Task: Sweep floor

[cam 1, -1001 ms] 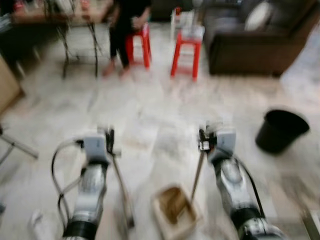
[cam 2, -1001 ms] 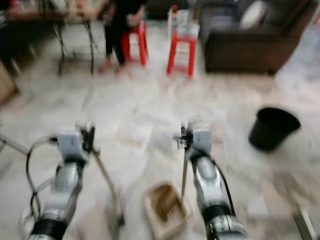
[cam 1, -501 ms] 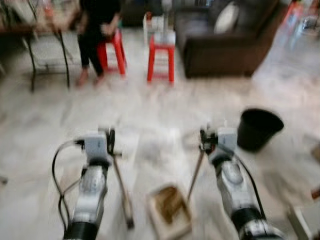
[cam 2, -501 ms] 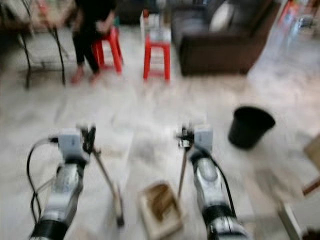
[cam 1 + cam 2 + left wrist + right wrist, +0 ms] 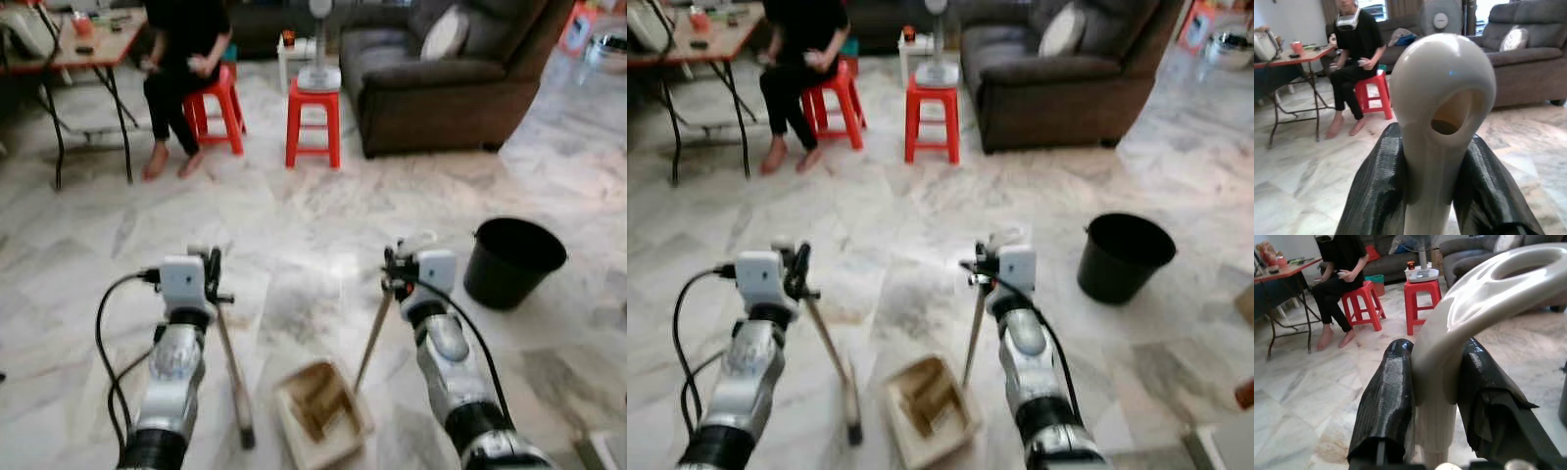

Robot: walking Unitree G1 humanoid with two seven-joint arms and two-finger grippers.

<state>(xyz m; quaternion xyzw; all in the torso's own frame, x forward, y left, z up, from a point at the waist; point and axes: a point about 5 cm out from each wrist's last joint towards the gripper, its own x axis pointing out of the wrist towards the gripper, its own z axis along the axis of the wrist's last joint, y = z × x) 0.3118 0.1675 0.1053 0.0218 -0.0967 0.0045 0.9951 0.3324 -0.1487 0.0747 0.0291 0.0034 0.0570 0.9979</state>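
- A marble floor (image 5: 294, 225) of pale veined tiles spreads across the room.
- A dark brown sofa (image 5: 441, 83) stands at the far side, a pale cushion (image 5: 444, 34) on it.
- A person in black (image 5: 181, 59) sits on a red stool (image 5: 223, 98); a second red stool (image 5: 313, 117) beside it carries a fan's base.
- A tabletop (image 5: 88, 39) on thin black legs stands to the person's left.
- A black bucket (image 5: 512, 259) sits on the floor to the robot's right.
- The dustpan (image 5: 318, 411), beige with brown debris inside, rests on the floor between the arms.
- The broom (image 5: 233, 377) slants down to the floor just left of the dustpan.
- The left claw (image 5: 1435, 196) pinches the broom's pale handle top.
- The right claw (image 5: 1435, 416) pinches the dustpan's looped handle.
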